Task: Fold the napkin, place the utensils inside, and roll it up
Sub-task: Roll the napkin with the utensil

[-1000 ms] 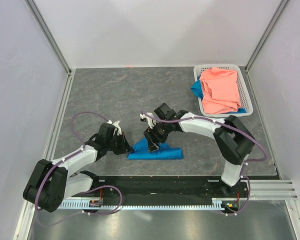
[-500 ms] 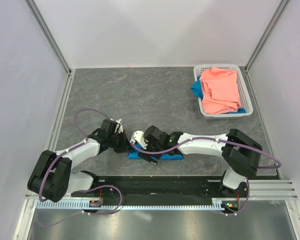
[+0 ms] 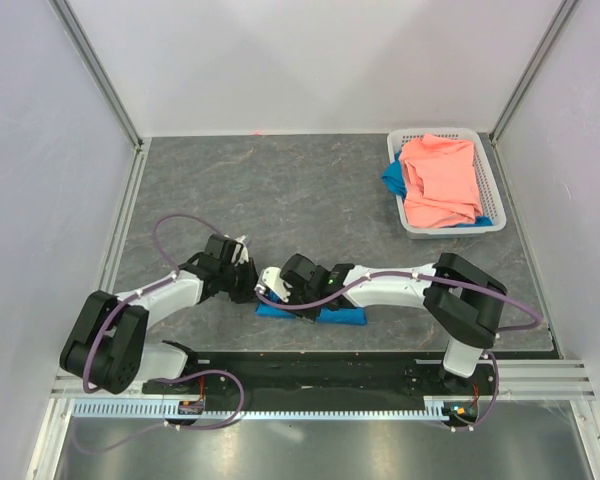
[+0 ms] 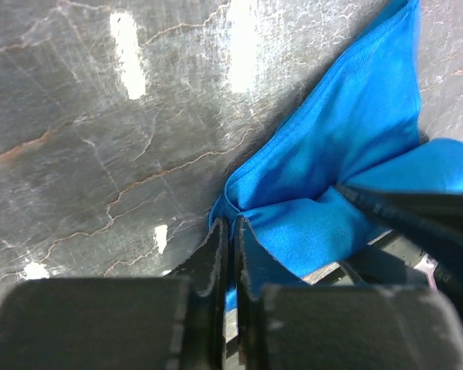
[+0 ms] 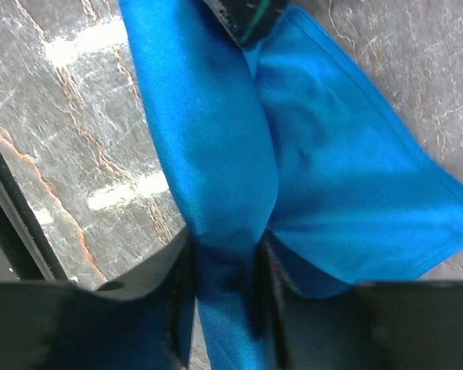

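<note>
Top external: napkin (image 3: 342,316) lies bunched at 6 o'clock on the table (image 3: 280,190), close to the near edge and mostly under the right arm (image 3: 390,285). Both arms reach low and meet at its 9 o'clock end. Basket (image 3: 492,190) sits in the 2 o'clock corner with a pink cloth (image 3: 440,180) heaped in it, well apart from the napkin.

Left wrist: left gripper (image 4: 230,231) has its fingers nearly together, with a thin folded edge of the napkin nipped between the tips. The cloth fans away toward 1 o'clock, flat on the table. Dark body of the right arm crosses at 4 o'clock, touching the cloth.

Right wrist: right gripper (image 5: 224,258) is clamped on a thick rolled ridge of napkin. The ridge fills the gap between the fingers and runs up toward 11 o'clock. A flatter flap spreads to 3 o'clock, hem showing. A dark part (image 5: 243,15) with a green spot lies against the cloth at 12 o'clock; cannot tell what it is.
</note>
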